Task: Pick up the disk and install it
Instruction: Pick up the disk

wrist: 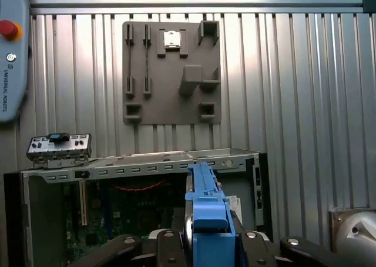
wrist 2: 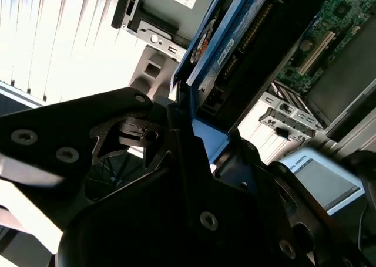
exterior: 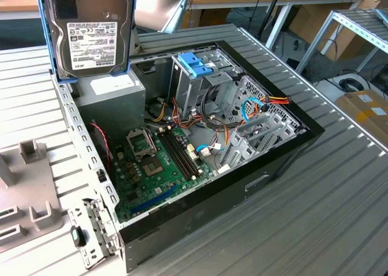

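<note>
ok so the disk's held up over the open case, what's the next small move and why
Probably carry the disk to the exterior view's right, toward the drive cage with the blue handle: it hangs upright, held over the grey box, not yet over the cage.

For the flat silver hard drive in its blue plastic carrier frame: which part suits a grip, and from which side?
Probably its upper short end, pinched across the two broad flat faces, coming from above. The hard drive hangs upright over the open black computer case, and the gripper is shut on it that way; the thin profile suits a pinch, leaving the lower end free.
</note>
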You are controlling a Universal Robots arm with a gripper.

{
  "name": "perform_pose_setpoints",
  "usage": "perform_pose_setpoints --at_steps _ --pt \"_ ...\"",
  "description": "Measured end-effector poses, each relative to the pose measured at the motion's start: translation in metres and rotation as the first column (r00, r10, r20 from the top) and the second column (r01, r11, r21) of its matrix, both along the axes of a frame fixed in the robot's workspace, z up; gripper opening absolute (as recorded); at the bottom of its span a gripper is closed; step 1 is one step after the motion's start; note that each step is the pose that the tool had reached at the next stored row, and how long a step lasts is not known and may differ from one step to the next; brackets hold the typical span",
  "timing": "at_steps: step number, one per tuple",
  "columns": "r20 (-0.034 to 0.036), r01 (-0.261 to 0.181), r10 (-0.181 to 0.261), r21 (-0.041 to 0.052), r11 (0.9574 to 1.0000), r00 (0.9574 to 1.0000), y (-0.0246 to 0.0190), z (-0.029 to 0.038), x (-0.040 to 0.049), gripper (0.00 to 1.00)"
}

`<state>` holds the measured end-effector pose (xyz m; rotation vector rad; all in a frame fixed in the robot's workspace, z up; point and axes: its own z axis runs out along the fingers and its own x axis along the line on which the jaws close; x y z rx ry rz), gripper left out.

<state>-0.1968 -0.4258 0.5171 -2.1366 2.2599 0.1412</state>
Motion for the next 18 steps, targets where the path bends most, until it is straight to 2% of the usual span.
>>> perform_pose_setpoints --at_steps 18 --pt "0.0000 0.000 0.000 0.0000 1.0000 1.0000 -0.0130 -0.0004 0.0036 0.37"
